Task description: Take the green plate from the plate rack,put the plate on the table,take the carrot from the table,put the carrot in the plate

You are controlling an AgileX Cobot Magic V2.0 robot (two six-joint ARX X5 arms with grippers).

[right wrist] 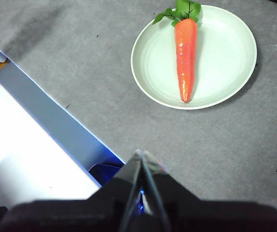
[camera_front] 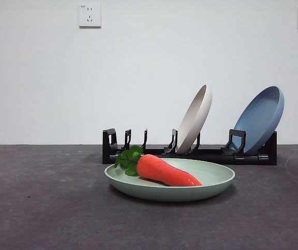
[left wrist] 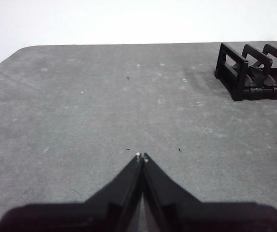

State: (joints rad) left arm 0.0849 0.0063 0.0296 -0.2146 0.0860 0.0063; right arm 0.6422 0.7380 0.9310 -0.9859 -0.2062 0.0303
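Note:
The green plate [camera_front: 211, 177] lies flat on the dark grey table [camera_front: 39, 203] in front of the black plate rack [camera_front: 154, 154]. The carrot [camera_front: 164, 171] lies in the plate, leaves to the left. In the right wrist view the plate [right wrist: 225, 63] and the carrot [right wrist: 185, 60] lie well ahead of my right gripper [right wrist: 141, 153], which is shut and empty above the table. My left gripper [left wrist: 141, 155] is shut and empty over bare table [left wrist: 80, 106], with the rack's end [left wrist: 254, 72] off to one side. Neither arm shows in the front view.
A cream-beige plate [camera_front: 195, 119] and a dusty blue plate [camera_front: 260, 119] lean in the rack. The white wall [camera_front: 149, 67] stands behind it. In the right wrist view a white and blue edge [right wrist: 36, 145] lies beside the table.

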